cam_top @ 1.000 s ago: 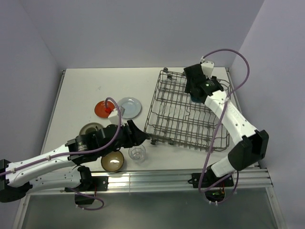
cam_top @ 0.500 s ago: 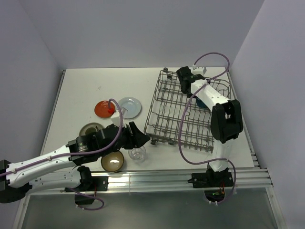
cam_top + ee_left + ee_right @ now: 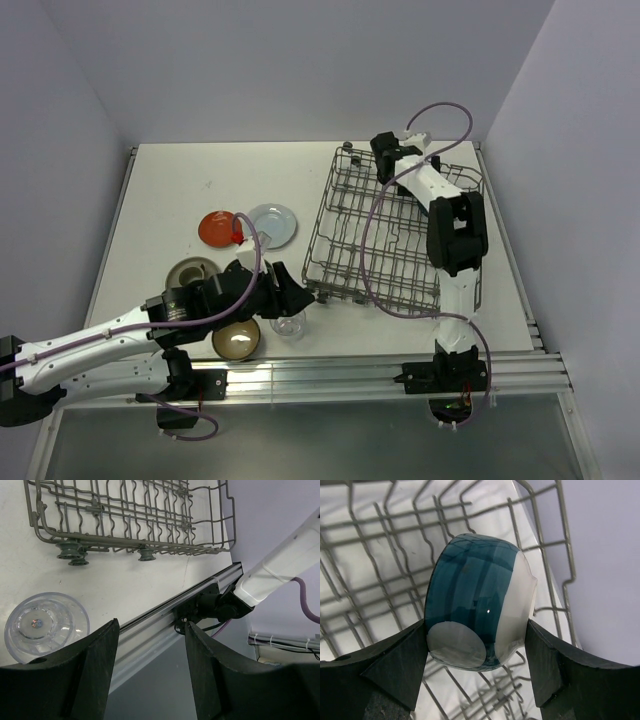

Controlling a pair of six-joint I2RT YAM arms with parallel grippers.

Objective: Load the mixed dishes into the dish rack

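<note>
The cream/teal bowl (image 3: 475, 615) stands on its side among the wires of the grey dish rack (image 3: 380, 555), at its far right corner. My right gripper (image 3: 476, 625) holds the bowl between its fingers; from above it hangs over the rack's far edge (image 3: 386, 152). The clear glass cup (image 3: 289, 323) stands in front of the rack (image 3: 330, 200). My left gripper (image 3: 285, 297) is open and empty just beside it. In the left wrist view the cup (image 3: 45, 627) sits left of the fingers (image 3: 100, 670).
A red-orange plate (image 3: 217, 228) and a pale blue plate (image 3: 272, 224) lie left of the rack. A dark plate (image 3: 190, 272) and the brown bowl (image 3: 237, 340) lie near my left arm. The table's metal front rail (image 3: 350, 370) runs just in front of the cup.
My right gripper has lowered the teal bowl at the rack's far edge. My left gripper has shifted slightly toward the glass cup.
</note>
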